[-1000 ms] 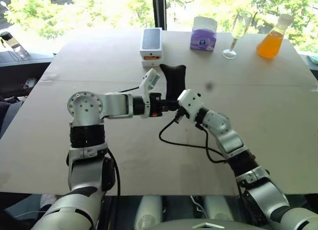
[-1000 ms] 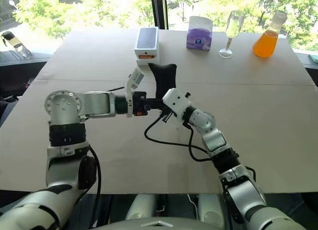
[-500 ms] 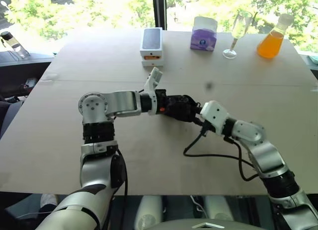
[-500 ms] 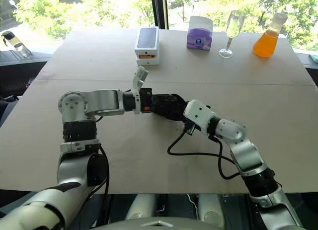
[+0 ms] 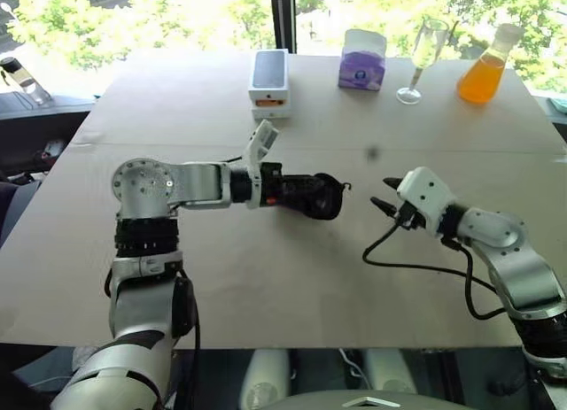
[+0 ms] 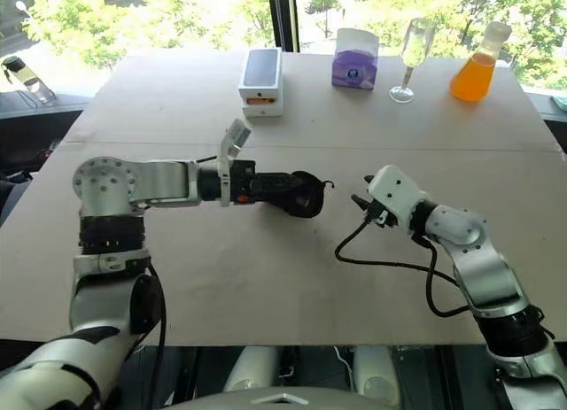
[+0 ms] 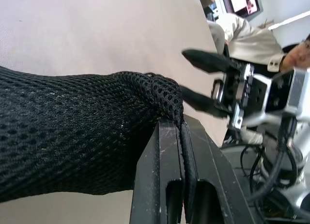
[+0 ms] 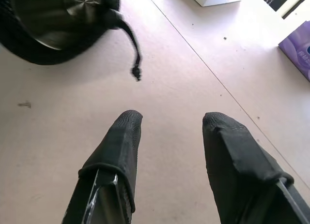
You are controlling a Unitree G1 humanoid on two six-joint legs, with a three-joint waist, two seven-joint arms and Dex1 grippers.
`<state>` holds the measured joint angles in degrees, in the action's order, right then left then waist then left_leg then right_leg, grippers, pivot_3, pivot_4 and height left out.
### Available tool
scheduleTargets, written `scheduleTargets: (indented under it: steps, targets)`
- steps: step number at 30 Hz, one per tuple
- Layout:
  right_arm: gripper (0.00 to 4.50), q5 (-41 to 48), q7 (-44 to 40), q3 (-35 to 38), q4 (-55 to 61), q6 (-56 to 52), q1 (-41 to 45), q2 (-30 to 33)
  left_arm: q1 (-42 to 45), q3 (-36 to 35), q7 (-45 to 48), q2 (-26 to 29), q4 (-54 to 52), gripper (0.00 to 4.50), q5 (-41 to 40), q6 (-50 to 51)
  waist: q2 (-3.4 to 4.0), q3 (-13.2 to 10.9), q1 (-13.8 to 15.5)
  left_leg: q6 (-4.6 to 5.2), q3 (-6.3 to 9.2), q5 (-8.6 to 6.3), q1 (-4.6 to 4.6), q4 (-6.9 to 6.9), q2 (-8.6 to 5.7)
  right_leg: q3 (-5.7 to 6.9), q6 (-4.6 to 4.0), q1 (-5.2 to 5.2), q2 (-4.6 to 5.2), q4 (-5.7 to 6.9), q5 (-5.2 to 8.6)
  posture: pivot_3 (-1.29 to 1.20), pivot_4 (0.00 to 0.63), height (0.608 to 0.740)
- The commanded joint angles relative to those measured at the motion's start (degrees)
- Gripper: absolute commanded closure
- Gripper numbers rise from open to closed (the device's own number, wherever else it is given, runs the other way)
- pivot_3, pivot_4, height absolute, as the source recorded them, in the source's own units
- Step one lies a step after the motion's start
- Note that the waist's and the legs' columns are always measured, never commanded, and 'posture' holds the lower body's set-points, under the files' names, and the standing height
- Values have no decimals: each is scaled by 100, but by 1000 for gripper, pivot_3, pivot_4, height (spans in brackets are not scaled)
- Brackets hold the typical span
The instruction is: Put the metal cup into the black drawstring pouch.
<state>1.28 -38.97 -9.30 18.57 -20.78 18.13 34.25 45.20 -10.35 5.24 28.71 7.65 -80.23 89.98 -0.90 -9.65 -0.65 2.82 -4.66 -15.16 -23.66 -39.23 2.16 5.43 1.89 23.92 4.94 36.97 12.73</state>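
The black drawstring pouch [image 5: 312,196] is pinched flat between the pressed-together fingers of the left gripper [image 7: 180,137], lying lengthwise left to right, its mouth, with the metal cup [image 8: 58,18] seemingly inside, facing the empty, spread right gripper [image 5: 386,194] nearby.

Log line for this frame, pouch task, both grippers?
left gripper: shut on black drawstring pouch | metal cup: inside pouch | right gripper: open, empty, apart from pouch | pouch mouth faces right gripper

Black drawstring pouch [image 7: 72,132] coarse matt mesh cloth; table [image 5: 266,277] smooth matt.
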Motion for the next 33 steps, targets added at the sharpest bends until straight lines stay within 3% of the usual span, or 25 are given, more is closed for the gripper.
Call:
scheduleTargets:
  steps: [1,17,31,33]
  targets:
    - [2421,-33,-70,-84,-66,410,230,-96,-177,157,608,206,-365,4500,276,-12,0,0,5,0,0,0,0,-1,0,1,0,0,0,0,0,0,150,737]
    - [2421,476,-688,-315,487,-96,-114,-124,-590,-35,932,109,-759,4500,666,26,0,0,62,0,6,0,-2,-4,0,4,0,-3,5,-1,0,0,150,737]
    - [2421,326,-458,-546,-471,210,289,-754,-637,-250,865,16,-956,4500,621,231,-1,0,51,0,5,0,-3,-6,0,3,0,-3,5,0,-1,0,150,737]
    - [2914,303,-397,-516,-631,351,334,-832,-679,-285,847,18,-1007,4500,595,248,0,0,41,0,6,0,-3,-6,1,5,0,-3,4,0,0,0,150,737]
